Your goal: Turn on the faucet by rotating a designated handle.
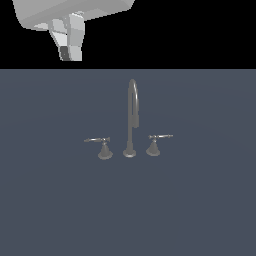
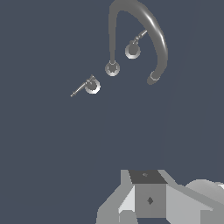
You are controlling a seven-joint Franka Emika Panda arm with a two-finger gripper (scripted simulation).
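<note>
No brand, label or writing can be read on anything I see. The faucet (image 1: 131, 120) stands near the middle of the slate-blue table (image 1: 50, 200): a thin gooseneck spout (image 1: 132, 100) rises upright from a round base, arches over and ends in a short downturned tip. The designated handle (image 1: 102, 146) sits just beside the spout base on the exterior view's left, apart from it; its cone base carries a thin lever rod whose long axis lies roughly level and points toward the exterior view's left. The twin handle (image 1: 155, 143) on the other side mirrors it, rod pointing to the exterior view's right. In the wrist view I see the same set from above, the designated handle (image 2: 89, 85) lying well clear of the arm. The pincer (image 1: 69, 42) hangs high above the table, well apart from the faucet and off to the exterior view's left; the arm body is cut off by the frame edge. Its fingers are partly hidden and blocky in both views, so I cannot tell how far they are parted; nothing appears held.
</note>
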